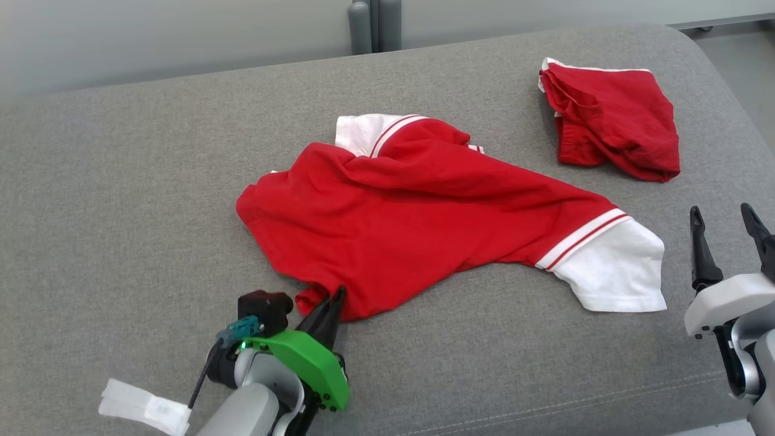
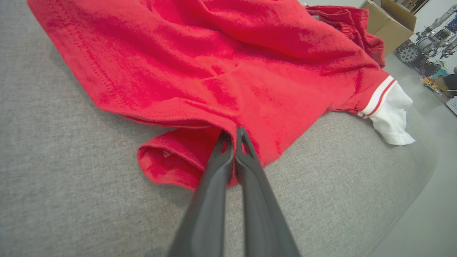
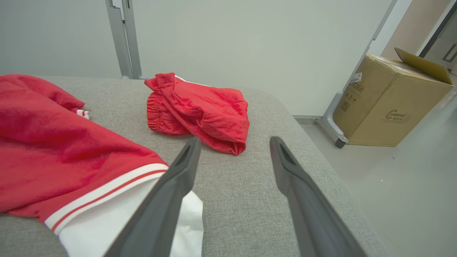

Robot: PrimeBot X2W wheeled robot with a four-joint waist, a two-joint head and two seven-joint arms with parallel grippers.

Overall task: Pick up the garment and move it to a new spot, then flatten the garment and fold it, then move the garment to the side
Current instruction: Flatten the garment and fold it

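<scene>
Other items: a folded pair of red shorts lies near the far right corner of the grey padded bench, apart from the task garment and touching nothing else. A grey post stands behind the far edge, and a cardboard box sits on the floor beyond the right edge. Nothing lies between either gripper and the garment. Task garment: a red T-shirt with white sleeves and striped cuffs lies crumpled across the middle of the bench. One white sleeve is spread toward the right edge, and the other is bunched at the far side. Left arm: it enters from the near edge, left of centre, with its fingers low and pointing toward the far edge at the shirt's near hem. Left gripper: the fingers are pressed together, pinching a fold of the red hem where it curls under. Right arm: it is positioned at the near right edge with its fingers pointing toward the far edge. Right gripper: the fingers are spread wide, holding nothing, just beside the spread white sleeve and not touching it.
</scene>
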